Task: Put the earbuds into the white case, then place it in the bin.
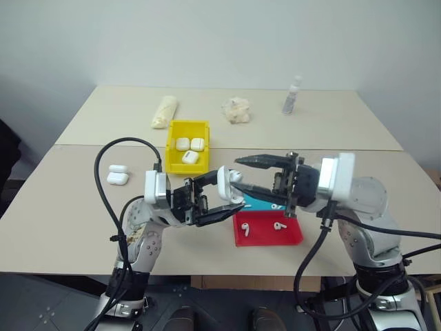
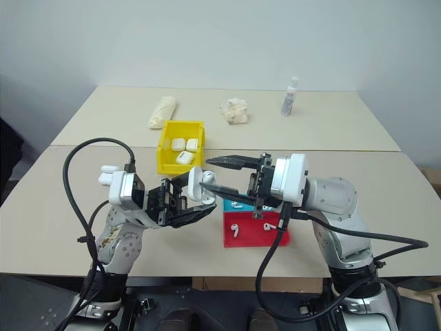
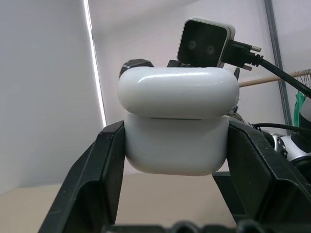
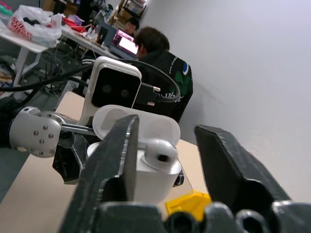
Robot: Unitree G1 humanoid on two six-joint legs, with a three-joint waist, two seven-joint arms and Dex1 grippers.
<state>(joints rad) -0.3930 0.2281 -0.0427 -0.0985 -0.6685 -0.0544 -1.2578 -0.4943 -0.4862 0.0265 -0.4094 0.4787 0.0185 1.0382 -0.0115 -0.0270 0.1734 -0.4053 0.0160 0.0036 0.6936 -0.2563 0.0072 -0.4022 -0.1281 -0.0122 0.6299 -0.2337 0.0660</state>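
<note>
Left pincer (image 1: pixel 222 200) was clamped on the white case (image 1: pixel 229 183), holding it in the air above the front part of the tabletop (image 1: pixel 62 214), lid swung open. In the right wrist view one earbud (image 4: pixel 160 152) sat in the open case with its rounded head sticking up. Right pincer (image 1: pixel 241 174) pointed across at the case with its two black fingers spread apart, one above the case and one level with its open side, gripping nothing; whether a fingertip touched the case could not be told.

Two more earbuds (image 1: pixel 279 225) lay loose in the red part of a red-and-blue tray (image 1: pixel 296 238) near the front edge of the tabletop, just below the right pincer. The yellow bin (image 1: pixel 186 131) stood near the middle of the tabletop, behind the left pincer, with three closed white cases (image 1: pixel 191 157) inside. One further case (image 1: pixel 117 173) rested with its lid open toward the left edge. Along the back edge were a pale bagged roll (image 1: pixel 164 111), a crumpled wrapper (image 1: pixel 236 109) and a small bottle (image 1: pixel 291 96). A person (image 4: pixel 158 63) sat at a laptop in the background.
</note>
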